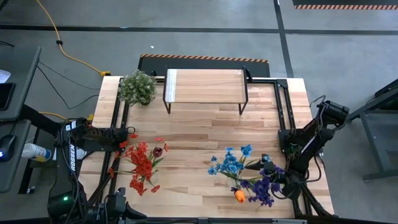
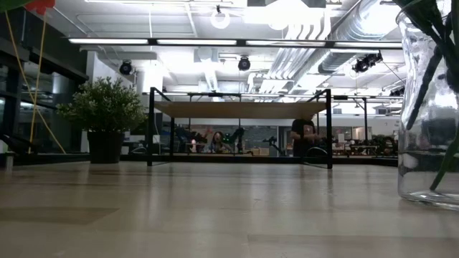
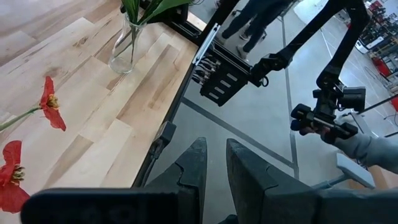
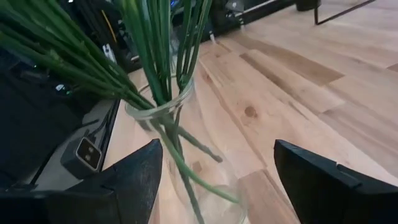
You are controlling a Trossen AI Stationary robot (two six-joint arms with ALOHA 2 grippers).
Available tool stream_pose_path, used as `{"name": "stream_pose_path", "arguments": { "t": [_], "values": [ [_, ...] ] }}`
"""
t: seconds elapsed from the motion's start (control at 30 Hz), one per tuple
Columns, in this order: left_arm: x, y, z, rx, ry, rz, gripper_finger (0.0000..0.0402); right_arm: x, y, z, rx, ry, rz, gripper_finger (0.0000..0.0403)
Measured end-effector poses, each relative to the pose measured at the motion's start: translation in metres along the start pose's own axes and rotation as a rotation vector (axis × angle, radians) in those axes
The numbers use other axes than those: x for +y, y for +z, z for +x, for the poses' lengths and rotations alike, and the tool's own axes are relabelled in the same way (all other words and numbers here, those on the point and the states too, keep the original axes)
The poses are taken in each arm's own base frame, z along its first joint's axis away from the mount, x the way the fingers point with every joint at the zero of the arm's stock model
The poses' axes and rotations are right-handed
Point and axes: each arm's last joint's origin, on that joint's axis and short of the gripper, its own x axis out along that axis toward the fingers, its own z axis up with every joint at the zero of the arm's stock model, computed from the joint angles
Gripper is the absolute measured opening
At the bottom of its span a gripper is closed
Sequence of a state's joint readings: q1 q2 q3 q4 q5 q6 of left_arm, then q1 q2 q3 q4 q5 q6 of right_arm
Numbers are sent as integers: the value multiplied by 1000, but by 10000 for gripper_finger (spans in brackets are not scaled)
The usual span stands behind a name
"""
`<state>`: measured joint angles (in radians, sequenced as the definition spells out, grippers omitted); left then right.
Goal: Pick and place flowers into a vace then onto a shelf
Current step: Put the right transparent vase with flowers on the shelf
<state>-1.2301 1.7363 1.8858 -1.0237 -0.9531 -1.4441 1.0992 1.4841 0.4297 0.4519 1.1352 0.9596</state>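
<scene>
Pale wooden planks make up the desk (image 1: pixel 205 134), which stands on a grey workshop floor. The clear glass vase (image 4: pixel 186 118) stands upright right of the desk's middle, toward the near edge. It already holds green stems whose blue and purple blooms (image 1: pixel 235 165) spill out toward the desk's middle, with an orange tulip (image 1: pixel 239 195) on the near side.

The right gripper (image 4: pixel 217 149) is level with the vase, its fingers spread wide to either side of the glass. Bare wood shows between each finger and the vase wall, so it grips nothing. The vase's long axis is vertical and the stems fan out above the rim.

A bunch of red flowers (image 1: pixel 143 165) is not in the vase. It stands upright left of the middle on the near side, just beside the left arm, with its blooms raised well above the table. The left gripper (image 3: pixel 216 143) is plainly the nearer one. Its fingers are drawn almost together, leaving only a thin slit, and I see no stem between them. It points out past the desk's edge at the floor.

The shelf (image 1: pixel 205 86) stands along the middle of the far edge, well apart from both vase and bunch, with a potted plant (image 1: pixel 138 87) just beside its left end.

My judgement is that the coming move turns on the gap between the red bunch and the vase. The wood between them is open, but the leaning blooms crowd the vase's mouth, so a stem would have to come in from above. Later, carrying the vase to the shelf means crossing from the near side to the far edge, over unobstructed wood.
</scene>
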Motion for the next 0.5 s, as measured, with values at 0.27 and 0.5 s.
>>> {"name": "stream_pose_path", "arguments": {
  "t": [0.27,0.5],
  "values": [
    [0,0,0,0,0,0,95,1,-1,0,34,29,14,295],
    [0,0,0,0,0,0,95,1,2,3,23,19,27,295]
  ]
}}
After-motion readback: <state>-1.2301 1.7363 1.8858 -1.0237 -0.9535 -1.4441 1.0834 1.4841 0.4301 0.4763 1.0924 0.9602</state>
